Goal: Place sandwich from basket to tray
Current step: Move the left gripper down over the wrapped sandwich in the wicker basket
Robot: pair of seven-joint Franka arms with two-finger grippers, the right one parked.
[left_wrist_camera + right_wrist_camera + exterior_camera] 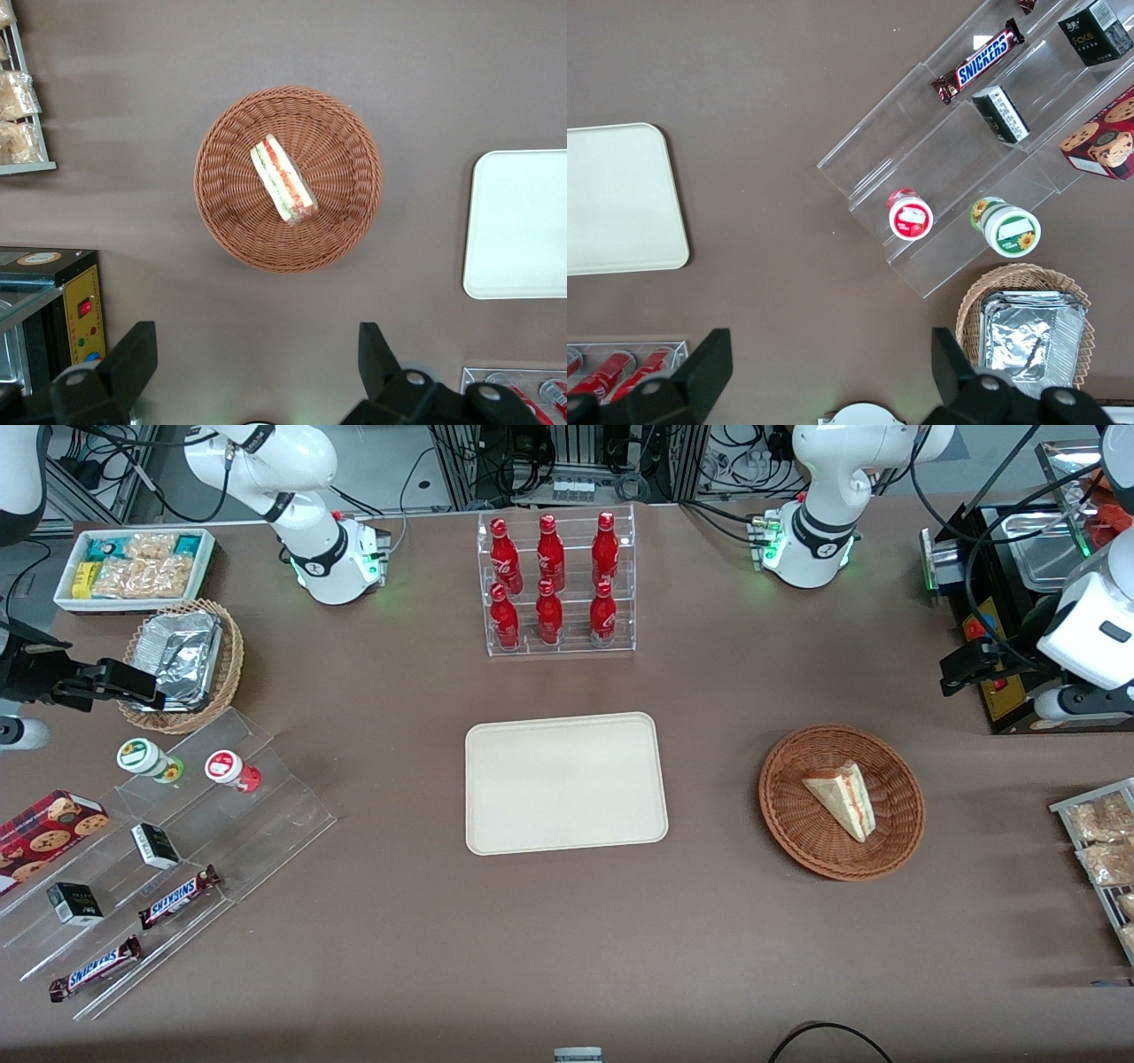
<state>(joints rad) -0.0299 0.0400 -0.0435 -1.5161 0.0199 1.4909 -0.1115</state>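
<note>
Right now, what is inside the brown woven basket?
Only the sandwich lies in the basket; the weave under it is covered. The open pincer hangs above the table, beside the basket.

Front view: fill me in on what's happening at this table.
Nothing is being handled yet. The sandwich lies in the basket, and the tray beside it holds nothing. The left arm's gripper hangs open high above the table near the basket, well clear of the sandwich, so the pick has not yet started.

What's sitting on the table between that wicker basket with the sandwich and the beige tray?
Nothing: the front view shows only bare brown tabletop between basket and tray.
</note>
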